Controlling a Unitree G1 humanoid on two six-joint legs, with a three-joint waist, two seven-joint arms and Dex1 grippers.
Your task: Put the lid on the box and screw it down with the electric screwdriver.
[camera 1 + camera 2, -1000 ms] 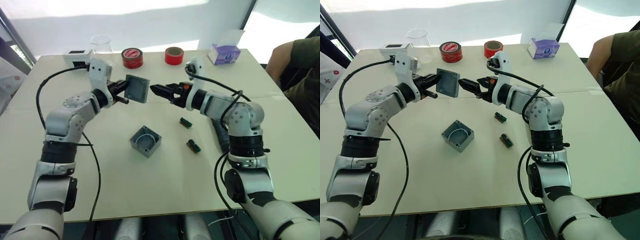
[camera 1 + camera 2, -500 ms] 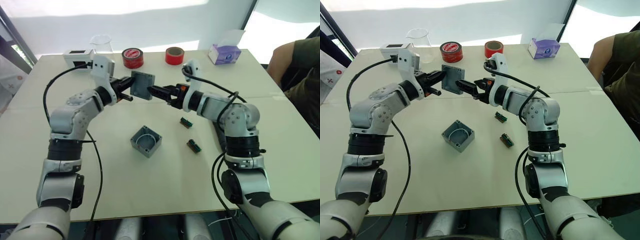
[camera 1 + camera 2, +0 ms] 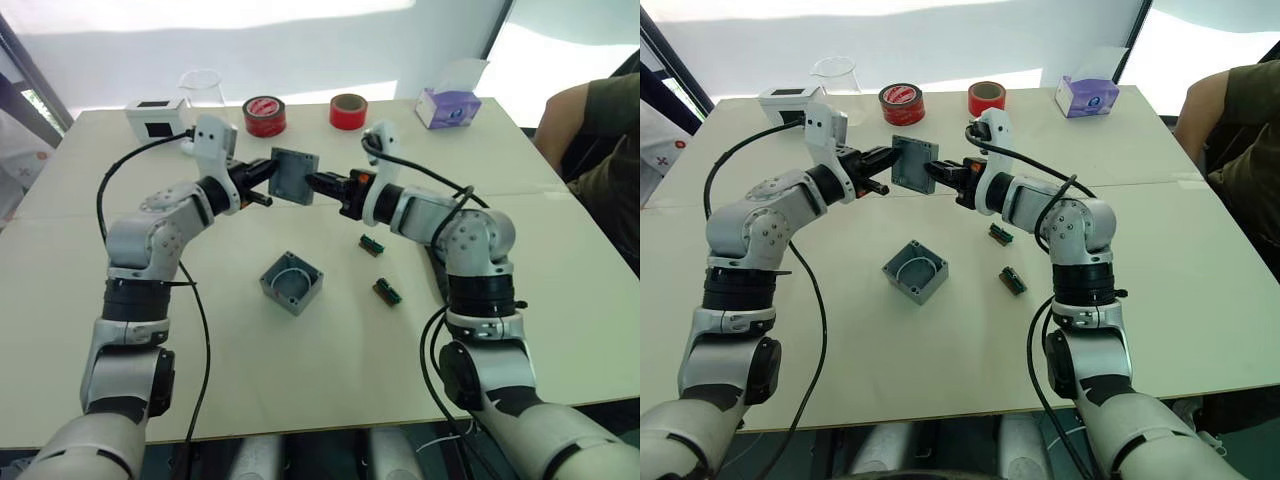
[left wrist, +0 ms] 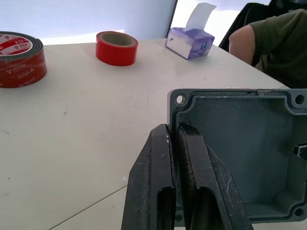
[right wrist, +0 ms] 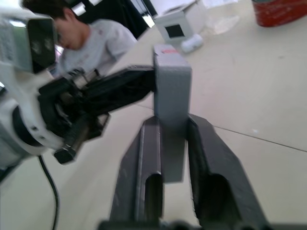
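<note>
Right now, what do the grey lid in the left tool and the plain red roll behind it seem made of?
The lid, clamped in the left tool: likely moulded plastic, matte grey, with formed corner holes and ribs; painted cast metal is possible. The red roll: glossy film tape on a brownish core, probably cardboard.

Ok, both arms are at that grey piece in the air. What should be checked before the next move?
1. Left gripper clamped on the wall of the held grey piece: ok.
2. Right gripper placed around that piece's opposite edge: ok. Whether it grips firmly: cannot tell.
3. Other grey piece lying open side up on the table, nothing on it: ok.
4. Two small green parts apart from it: ok.
5. Person's arm away from both grippers: ok.
</note>
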